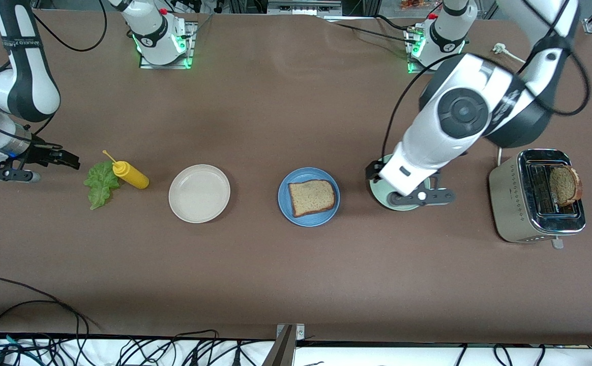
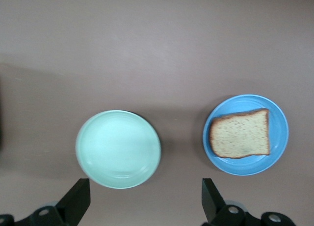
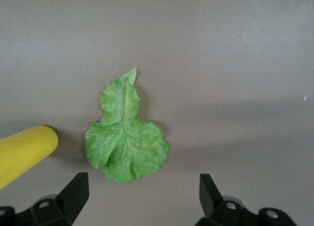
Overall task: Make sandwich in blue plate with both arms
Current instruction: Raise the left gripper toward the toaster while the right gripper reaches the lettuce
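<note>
One slice of brown bread (image 1: 312, 196) (image 2: 241, 134) lies flat on the blue plate (image 1: 308, 174) (image 2: 245, 166). A second slice (image 1: 565, 184) stands up out of the toaster (image 1: 509, 203). The green lettuce leaf (image 1: 101, 184) (image 3: 126, 140) lies on the table. My left gripper (image 2: 144, 191) hangs open and empty over the edge of the pale green plate (image 1: 379, 194) (image 2: 117, 148), beside the blue plate. My right gripper (image 1: 71, 160) (image 3: 142, 187) is open and empty over the table just beside the lettuce, toward the right arm's end.
A yellow squeeze bottle (image 1: 130, 174) (image 3: 22, 152) stands beside the lettuce. A cream plate (image 1: 199, 193) sits between the bottle and the blue plate. The toaster stands at the left arm's end of the table. Cables run along the table edge nearest the front camera.
</note>
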You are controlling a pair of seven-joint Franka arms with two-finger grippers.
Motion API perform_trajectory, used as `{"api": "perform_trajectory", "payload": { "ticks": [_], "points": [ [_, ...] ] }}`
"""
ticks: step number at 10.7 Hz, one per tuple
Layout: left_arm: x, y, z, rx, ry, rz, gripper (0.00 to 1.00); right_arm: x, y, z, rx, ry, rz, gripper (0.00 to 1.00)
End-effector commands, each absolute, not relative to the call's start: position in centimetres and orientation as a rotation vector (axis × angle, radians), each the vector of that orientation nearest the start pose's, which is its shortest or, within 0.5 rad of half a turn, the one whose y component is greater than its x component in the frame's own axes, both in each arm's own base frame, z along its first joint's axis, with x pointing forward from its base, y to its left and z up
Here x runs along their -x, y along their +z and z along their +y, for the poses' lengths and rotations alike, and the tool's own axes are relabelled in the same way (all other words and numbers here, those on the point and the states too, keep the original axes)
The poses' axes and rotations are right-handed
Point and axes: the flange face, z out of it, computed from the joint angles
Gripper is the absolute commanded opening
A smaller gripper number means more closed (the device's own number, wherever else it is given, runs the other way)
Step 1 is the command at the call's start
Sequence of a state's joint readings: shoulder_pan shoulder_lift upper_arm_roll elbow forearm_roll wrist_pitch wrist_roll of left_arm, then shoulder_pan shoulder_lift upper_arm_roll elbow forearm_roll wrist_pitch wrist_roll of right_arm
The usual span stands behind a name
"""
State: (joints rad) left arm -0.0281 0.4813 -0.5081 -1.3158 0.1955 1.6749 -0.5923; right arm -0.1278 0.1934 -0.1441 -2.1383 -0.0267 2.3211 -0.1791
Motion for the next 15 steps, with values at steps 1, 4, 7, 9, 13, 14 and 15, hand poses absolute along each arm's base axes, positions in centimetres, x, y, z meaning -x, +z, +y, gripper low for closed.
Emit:
{"api": "perform_trajectory", "payload": {
  "ticks": [1, 4, 7, 9, 13, 14, 15],
  "points": [
    [-61.7, 53.8, -22.3, 3.126, 0.068, -0.032, 1.0, -54.5, 28.7, -15.4, 3.194, 0.047, 0.105, 1.0],
    [-61.7, 57.4, -15.7, 3.163, 0.056, 0.075, 1.0, -54.4, 23.9, -15.7, 3.184, 0.113, 0.123, 1.0],
    [-60.9, 59.3, -12.3, 3.138, 0.057, 0.12, 1.0, -53.8, 21.4, -15.9, 3.175, 0.183, 0.131, 1.0],
    [-60.7, 59.7, -10.8, 3.128, 0.066, 0.166, 1.0, -53.6, 20.7, -16.2, 3.172, 0.203, 0.138, 1.0],
    [-60.2, 59.6, -9.1, 3.167, 0.108, 0.124, 1.0, -53.5, 18.3, -16.7, 3.177, 0.201, 0.142, 1.0],
    [-60.2, 59.9, -9.0, 3.168, 0.101, 0.129, 1.0, -53.4, 18.0, -16.7, 3.177, 0.204, 0.141, 1.0],
    [-60.2, 60.1, -8.9, 3.151, 0.095, 0.2, 1.0, -53.5, 17.8, -16.7, 3.179, 0.184, 0.144, 1.0]
  ]
}}
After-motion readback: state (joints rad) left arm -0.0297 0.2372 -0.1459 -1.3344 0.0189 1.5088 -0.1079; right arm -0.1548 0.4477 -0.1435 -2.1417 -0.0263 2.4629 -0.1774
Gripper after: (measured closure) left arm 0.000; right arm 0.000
